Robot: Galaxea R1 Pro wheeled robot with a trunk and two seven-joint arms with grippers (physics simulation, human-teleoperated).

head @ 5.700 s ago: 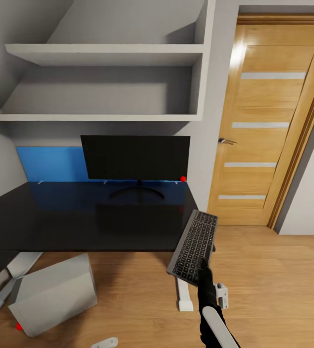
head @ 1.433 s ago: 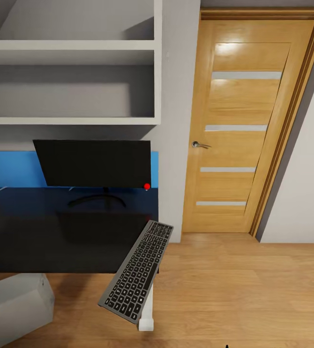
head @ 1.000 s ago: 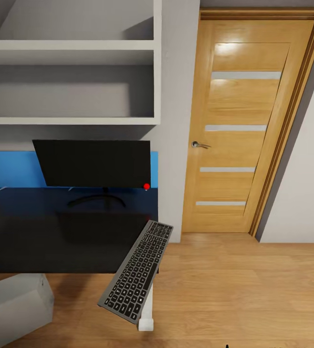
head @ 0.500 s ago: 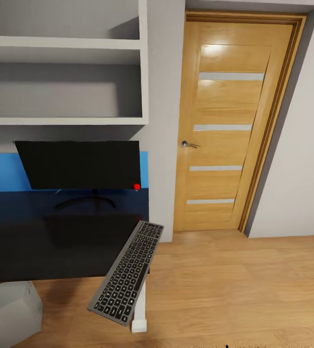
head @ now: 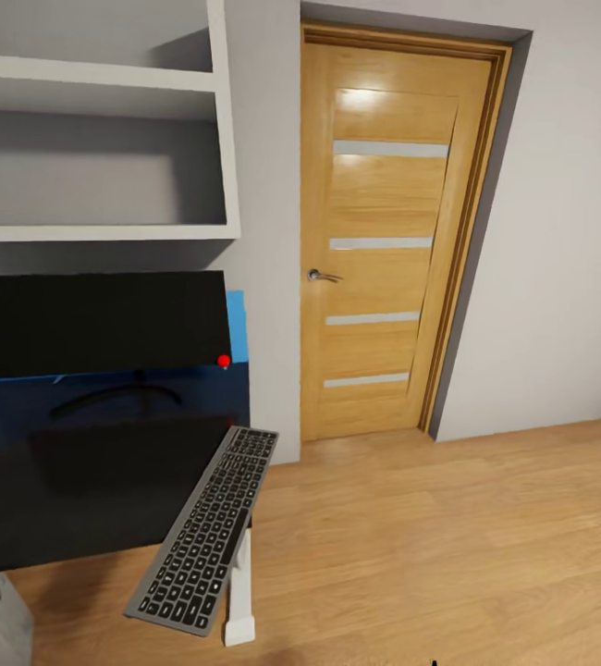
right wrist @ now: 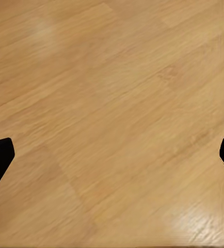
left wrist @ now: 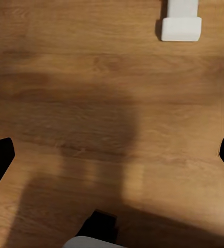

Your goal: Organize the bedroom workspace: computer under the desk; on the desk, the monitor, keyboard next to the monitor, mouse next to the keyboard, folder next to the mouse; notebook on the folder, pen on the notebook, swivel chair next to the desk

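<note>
Over the floor: both tools hang with nothing between their fingers.
Left tool (left wrist: 112,155): fingers spread wide apart above wood floor (left wrist: 91,77); a white bench foot (left wrist: 180,27) lies beyond.
Right tool (right wrist: 112,155): fingers likewise apart, over bare boards.
Keyboard (head: 203,532): far end on the bench (head: 79,499) at its right edge, near end jutting off over the floor, tilted.
Monitor (head: 102,322): upright at the far side of the bench.
Handling: keyboard looks light, stiff and slim; it could tip off. Best pinched across a long edge near its middle, then slid leftward in front of the monitor.
Door (head: 384,250): shut, right of the bench.
</note>
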